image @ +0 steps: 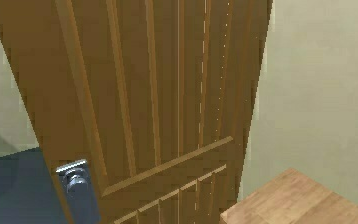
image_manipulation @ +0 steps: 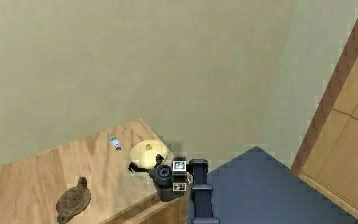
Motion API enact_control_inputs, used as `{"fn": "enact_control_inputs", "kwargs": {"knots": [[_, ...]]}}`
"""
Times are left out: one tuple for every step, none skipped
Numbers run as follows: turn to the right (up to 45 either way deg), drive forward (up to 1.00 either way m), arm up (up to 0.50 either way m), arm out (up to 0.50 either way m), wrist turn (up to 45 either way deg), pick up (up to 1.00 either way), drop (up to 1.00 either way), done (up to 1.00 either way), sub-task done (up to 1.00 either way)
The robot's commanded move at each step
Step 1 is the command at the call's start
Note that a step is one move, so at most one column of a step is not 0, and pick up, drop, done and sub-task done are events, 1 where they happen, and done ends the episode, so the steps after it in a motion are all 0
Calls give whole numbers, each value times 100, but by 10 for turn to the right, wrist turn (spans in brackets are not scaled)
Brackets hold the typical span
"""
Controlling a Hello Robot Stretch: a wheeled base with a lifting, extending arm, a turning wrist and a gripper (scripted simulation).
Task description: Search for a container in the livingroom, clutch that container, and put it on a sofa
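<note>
In the arm side view a pale yellow domed thing (image_manipulation: pixel 147 151) rests on a wooden tabletop (image_manipulation: pixel 47 175) near its corner. The gripper (image_manipulation: pixel 140 167) sits right at this domed thing, at the end of the dark arm (image_manipulation: pixel 200 203). I cannot tell whether the gripper holds anything. A small bluish thing (image_manipulation: pixel 115 142) lies just left of the domed one. A flat brown thing (image_manipulation: pixel 73 200) lies nearer the table's front.
A brown plank door (image: pixel 157 100) with a silver handle (image: pixel 75 176) stands close ahead. A wooden surface (image: pixel 297 200) shows at the forward view's bottom right. Dark blue floor (image_manipulation: pixel 267 185) lies beside the table. Wooden panels (image_manipulation: pixel 349 110) rise at the arm side view's right.
</note>
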Motion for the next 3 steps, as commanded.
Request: {"fn": "enact_control_inputs", "kwargs": {"knots": [[0,0,0,0,0,100,0,0,0],[0,0,10,0,0,0,0,0,0],[0,0,14,0,0,0,0,0,0]]}}
